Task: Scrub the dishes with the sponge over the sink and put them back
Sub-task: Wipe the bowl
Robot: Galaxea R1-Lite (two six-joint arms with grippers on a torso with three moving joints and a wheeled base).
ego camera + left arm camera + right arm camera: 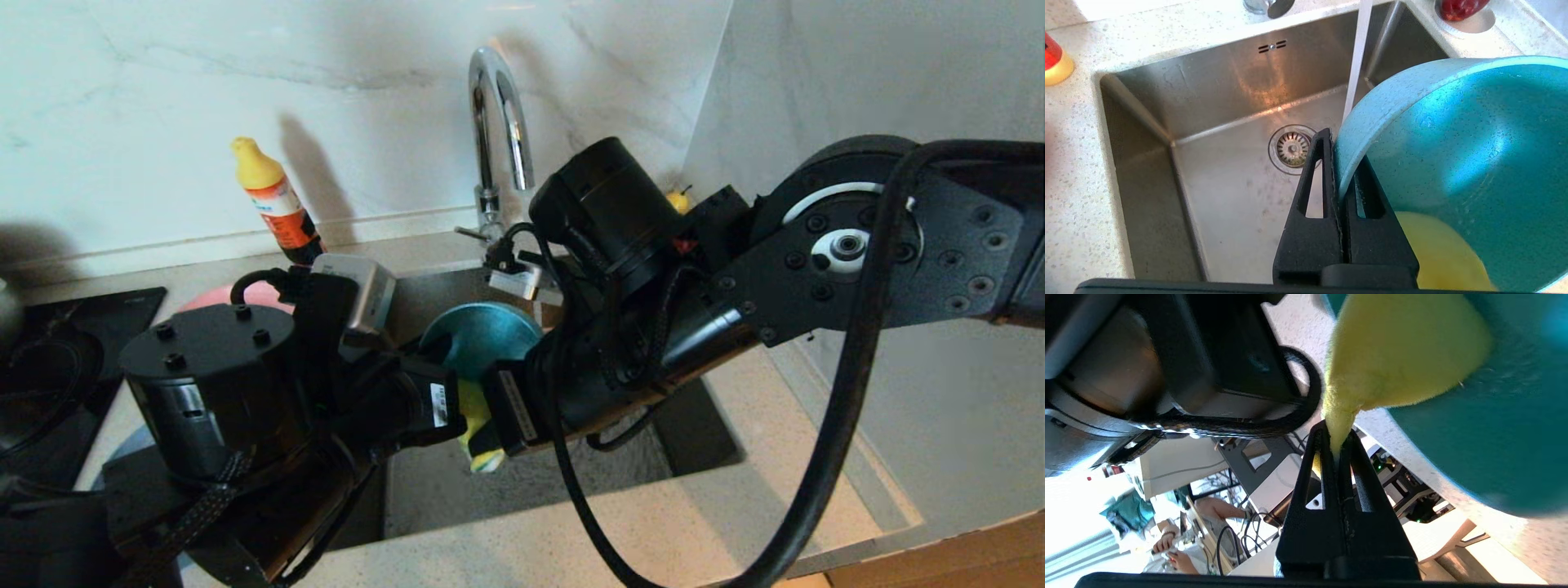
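Over the sink (pixel 1216 122), frame centre | left tool (pixel 1337 163) clamping bowl (pixel 1453 155) rim | right tool (pixel 1337 445) clamping sponge (pixel 1392 355), scrubbing inside | next: rinsing, returning bowl to counter (pixel 1073 171)

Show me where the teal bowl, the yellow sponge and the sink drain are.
teal bowl (pixel 1474 163), left wrist view, on its inner wall.
yellow sponge (pixel 1404 355), right wrist view, on its soft yellow face.
sink drain (pixel 1292 149), left wrist view, on the round metal strainer.

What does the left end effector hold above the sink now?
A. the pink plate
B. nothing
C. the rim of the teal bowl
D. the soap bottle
C: the left end effector is shut on the rim of the teal bowl, above the sink.
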